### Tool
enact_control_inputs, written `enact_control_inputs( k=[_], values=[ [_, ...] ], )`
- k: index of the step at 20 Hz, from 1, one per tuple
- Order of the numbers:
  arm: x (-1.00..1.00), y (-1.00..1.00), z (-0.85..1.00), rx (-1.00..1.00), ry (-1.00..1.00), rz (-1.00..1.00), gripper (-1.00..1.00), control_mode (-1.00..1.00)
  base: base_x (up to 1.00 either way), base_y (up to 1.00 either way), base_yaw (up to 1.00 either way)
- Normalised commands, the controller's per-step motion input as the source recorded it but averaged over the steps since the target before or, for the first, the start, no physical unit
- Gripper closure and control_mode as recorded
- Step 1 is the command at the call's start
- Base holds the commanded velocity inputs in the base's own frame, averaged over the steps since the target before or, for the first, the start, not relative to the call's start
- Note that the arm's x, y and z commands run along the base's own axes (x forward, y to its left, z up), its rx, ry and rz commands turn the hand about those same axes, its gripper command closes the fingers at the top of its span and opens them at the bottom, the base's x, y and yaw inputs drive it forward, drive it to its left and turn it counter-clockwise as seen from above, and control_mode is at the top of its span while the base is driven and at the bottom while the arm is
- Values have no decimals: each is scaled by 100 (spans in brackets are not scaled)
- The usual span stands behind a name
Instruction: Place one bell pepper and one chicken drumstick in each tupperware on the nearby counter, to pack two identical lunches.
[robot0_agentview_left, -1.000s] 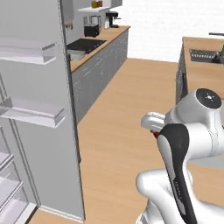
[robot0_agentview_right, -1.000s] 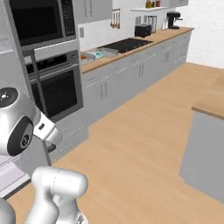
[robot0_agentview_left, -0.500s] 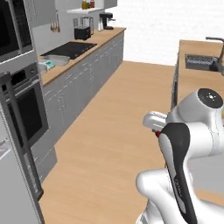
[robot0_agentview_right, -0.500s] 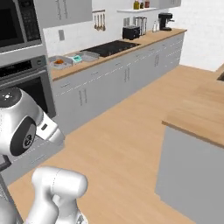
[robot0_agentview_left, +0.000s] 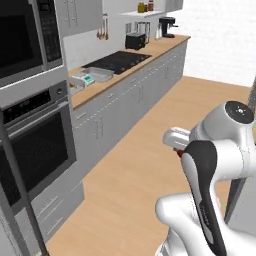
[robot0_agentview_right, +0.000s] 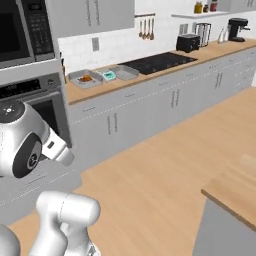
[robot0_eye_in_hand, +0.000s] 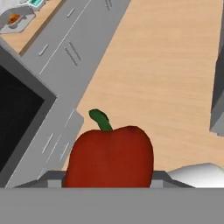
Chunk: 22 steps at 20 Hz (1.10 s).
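A glossy red bell pepper (robot0_eye_in_hand: 111, 155) with a green stem sits between the fingers of my gripper (robot0_eye_in_hand: 109, 180), which is shut on it. From the left base a red sliver of the pepper (robot0_agentview_left: 179, 152) shows under the hand, held over the wooden floor. Across the floor runs the counter (robot0_agentview_right: 150, 76). One grey tupperware (robot0_agentview_right: 86, 78) on it holds an orange-brown chicken drumstick (robot0_agentview_right: 86, 77). A second tupperware (robot0_agentview_right: 125, 72) stands right of it. The hand view catches the first tupperware (robot0_eye_in_hand: 17, 16) at its top left corner.
A white scale with a teal display (robot0_agentview_right: 107, 75) stands between the tubs, and a black cooktop (robot0_agentview_right: 157, 61) lies further right. The wall oven (robot0_agentview_left: 35, 145) stands at the counter's near end. An island corner (robot0_agentview_right: 235, 187) juts in at the right. Wooden floor (robot0_agentview_right: 165, 165) lies between.
The whole picture has shifted with the base: the inside of the open fridge has left the view, and the wall oven and the counter with the tubs now stand in front. The arm's pose is unchanged.
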Motion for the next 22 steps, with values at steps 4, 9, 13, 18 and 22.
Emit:
enact_control_inputs(
  k=[4, 9, 13, 18, 22],
  values=[
    [0, 0, 0, 0, 0, 0, 100, 100, 100, -24, 2],
    [0, 0, 0, 0, 0, 0, 100, 100, 100, -11, 0],
    [0, 0, 0, 0, 0, 0, 100, 100, 100, 0, 0],
    [0, 0, 0, 0, 0, 0, 100, 100, 100, 0, 0],
    [0, 0, 0, 0, 0, 0, 100, 100, 100, 0, 0]
  ],
)
